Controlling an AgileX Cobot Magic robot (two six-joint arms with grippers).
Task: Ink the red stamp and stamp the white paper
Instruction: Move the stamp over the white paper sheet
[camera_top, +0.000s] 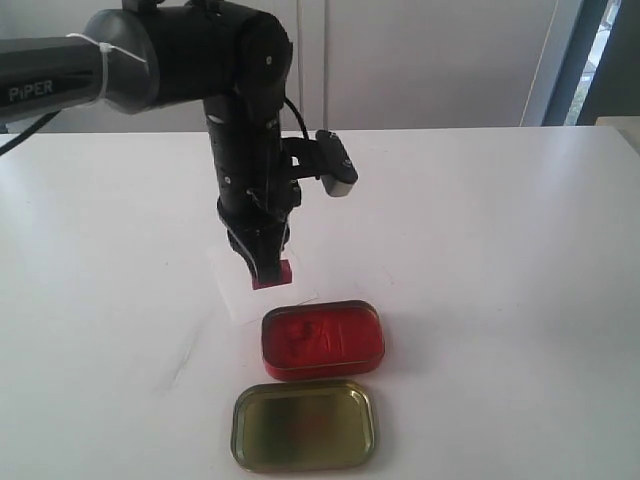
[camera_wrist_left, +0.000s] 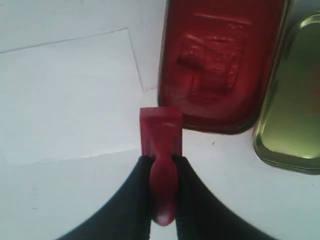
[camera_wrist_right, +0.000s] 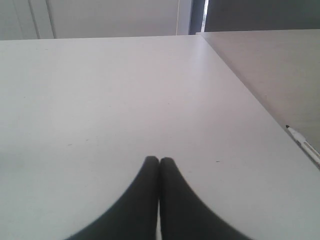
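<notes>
My left gripper (camera_top: 262, 268) (camera_wrist_left: 163, 161) is shut on the knob handle of the red stamp (camera_top: 273, 275) (camera_wrist_left: 161, 132). The stamp's block base hangs at the corner of the white paper (camera_top: 240, 290) (camera_wrist_left: 70, 95) nearest the tin; whether it touches the table I cannot tell. Just beyond lies the open red tin with its ink pad (camera_top: 322, 339) (camera_wrist_left: 220, 60). The arm hides much of the paper in the exterior view. My right gripper (camera_wrist_right: 159, 160) is shut on nothing, over bare white table, out of the exterior view.
A gold tin lid (camera_top: 304, 425) (camera_wrist_left: 292, 100) lies inside-up in front of the red tin. In the right wrist view a pen (camera_wrist_right: 302, 142) lies on a neighbouring table past the white table's edge (camera_wrist_right: 260, 107).
</notes>
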